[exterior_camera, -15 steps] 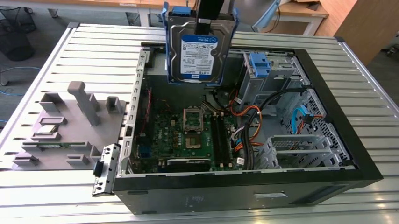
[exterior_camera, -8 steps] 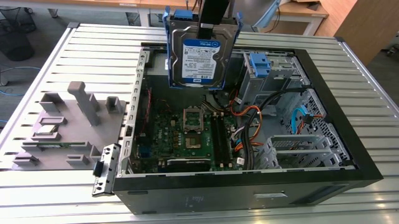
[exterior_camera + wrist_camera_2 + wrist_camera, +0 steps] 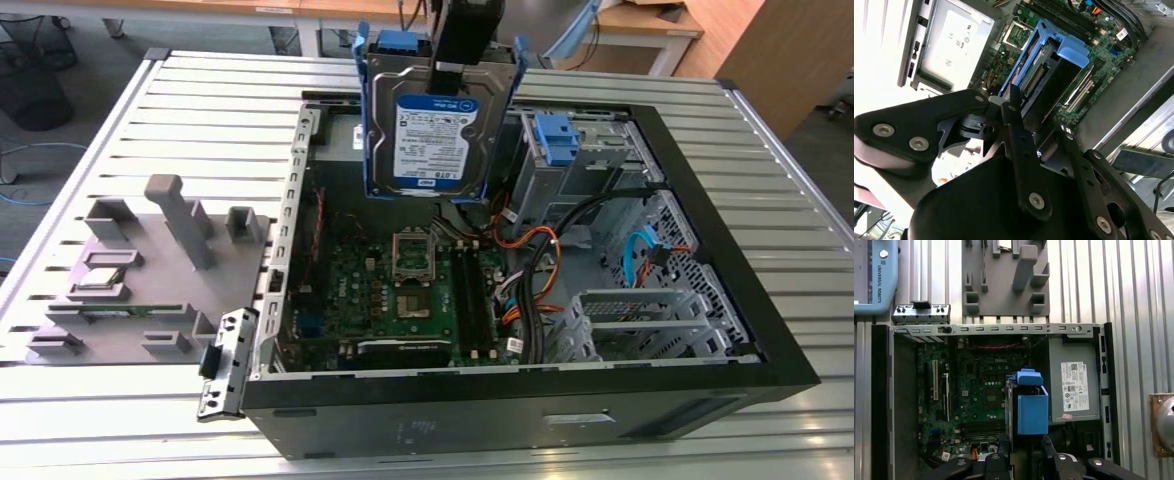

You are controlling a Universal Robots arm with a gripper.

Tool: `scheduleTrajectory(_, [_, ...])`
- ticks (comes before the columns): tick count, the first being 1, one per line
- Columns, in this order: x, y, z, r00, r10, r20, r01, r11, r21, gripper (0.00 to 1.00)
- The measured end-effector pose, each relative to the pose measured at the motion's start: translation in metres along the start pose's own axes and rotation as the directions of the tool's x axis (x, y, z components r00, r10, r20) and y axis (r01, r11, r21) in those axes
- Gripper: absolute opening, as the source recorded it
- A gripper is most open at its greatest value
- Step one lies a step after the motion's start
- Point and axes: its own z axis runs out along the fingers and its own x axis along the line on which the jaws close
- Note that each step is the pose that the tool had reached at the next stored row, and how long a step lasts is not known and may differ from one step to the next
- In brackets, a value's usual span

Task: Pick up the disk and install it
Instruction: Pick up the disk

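The disk [image 3: 438,130] is a silver-grey hard drive with a blue-and-white label, framed by a blue plastic bracket. It hangs upright above the open computer case [image 3: 747,300], over the back part of the motherboard. My gripper [image 3: 451,62] comes down from above and is shut on the disk's upper end. In both wrist views the disk [image 3: 1054,75] [image 3: 1031,407] shows edge-on, blue bracket end outward, between my black fingers [image 3: 1015,117] [image 3: 1004,447], with the motherboard beneath it.
A drive bay with a bare blue bracket [image 3: 554,135] sits at the case's back right. Orange, black and blue cables [image 3: 534,260] run beside the motherboard [image 3: 400,290]. The grey power-supply box [image 3: 1074,385] fills one corner. A grey fixture [image 3: 147,260] stands on the ribbed table left of the case.
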Motion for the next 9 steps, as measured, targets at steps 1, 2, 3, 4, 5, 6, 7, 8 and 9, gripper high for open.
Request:
scheduleTrajectory(1, [0.0014,-0.0007,-0.0002,1.0,0.001,0.0,-0.001,1.0,0.0001,0.35])
scheduleTrajectory(2, [0.0026,-0.0014,-0.0003,1.0,0.001,0.0001,-0.001,1.0,0.0001,0.35])
scheduleTrajectory(3, [0.0039,-0.0021,-0.0005,1.0,0.002,0.0002,-0.002,1.0,0.0002,0.35])
scheduleTrajectory(4, [0.0051,-0.0028,-0.0007,1.0,0.002,0.0001,-0.002,1.0,0.0002,0.35])
scheduleTrajectory(5, [0.0063,-0.0036,-0.0008,1.0,0.003,0.0001,-0.003,1.0,0.0003,0.35])
scheduleTrajectory(6, [0.0075,-0.0043,-0.001,1.0,0.003,0.0002,-0.003,1.0,0.0004,0.35])
scheduleTrajectory(7, [0.0087,-0.0053,-0.0011,1.0,0.004,0.0003,-0.004,1.0,0.0004,0.35])
scheduleTrajectory(8, [0.0097,-0.0063,-0.0013,1.0,0.004,0.0003,-0.004,1.0,0.0004,0.35])
scheduleTrajectory(9, [0.0108,-0.0076,-0.0015,1.0,0.005,0.0002,-0.005,1.0,0.0004,0.35])
